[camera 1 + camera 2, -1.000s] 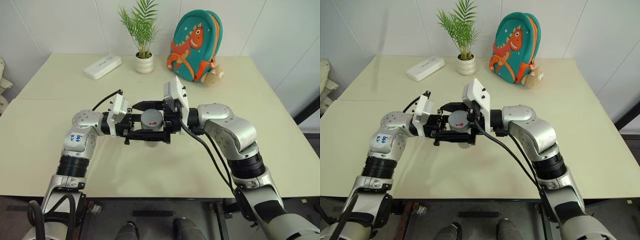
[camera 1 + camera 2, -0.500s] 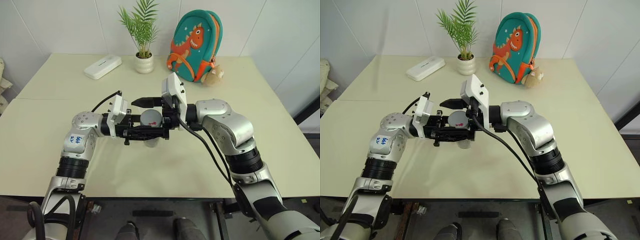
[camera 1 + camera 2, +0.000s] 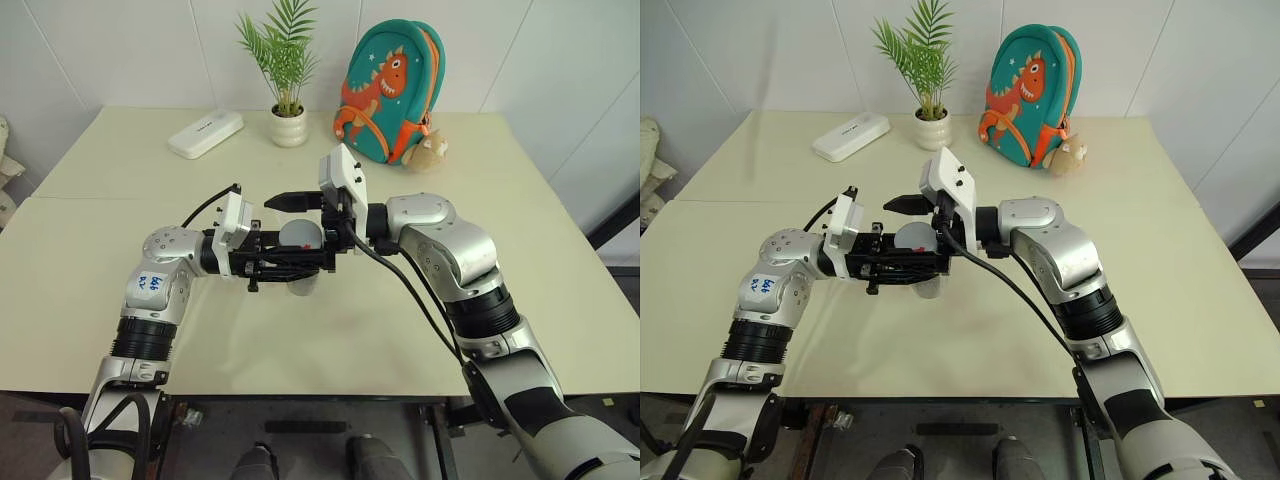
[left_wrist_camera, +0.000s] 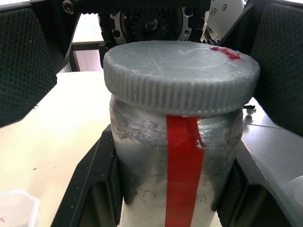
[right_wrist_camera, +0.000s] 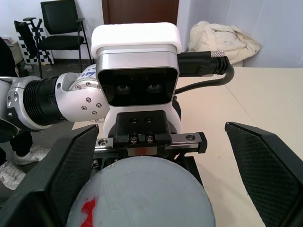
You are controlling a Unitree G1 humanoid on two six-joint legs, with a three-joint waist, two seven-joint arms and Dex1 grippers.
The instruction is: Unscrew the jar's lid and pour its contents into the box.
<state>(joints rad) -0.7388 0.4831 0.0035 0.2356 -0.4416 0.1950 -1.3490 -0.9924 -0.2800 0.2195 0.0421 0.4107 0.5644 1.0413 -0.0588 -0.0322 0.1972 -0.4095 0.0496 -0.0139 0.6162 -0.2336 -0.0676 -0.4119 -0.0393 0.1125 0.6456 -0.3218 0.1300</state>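
Observation:
The jar (image 4: 182, 175), clear with a red stripe down its side, stands upright above the table. My left gripper (image 3: 298, 260) is shut on its body, one black finger (image 4: 97, 189) on each flank. The grey lid (image 4: 180, 75) with a red mark sits on the jar. My right gripper (image 3: 297, 232) is open and reaches in from the opposite side. Its ribbed pads (image 5: 66, 165) stand either side of the lid with a gap to it. The box (image 4: 16, 208) lies on the table below. The cloudy jar wall hides the contents.
At the back of the table stand a white oblong case (image 3: 205, 133), a potted plant (image 3: 288, 125) and a teal dinosaur backpack (image 3: 390, 90) with a small plush toy (image 3: 430, 152). A black cable (image 3: 420, 300) hangs along my right arm.
My right hand has edged a little farther from me over the lid, still open. The left gripper and the jar have stayed in place.

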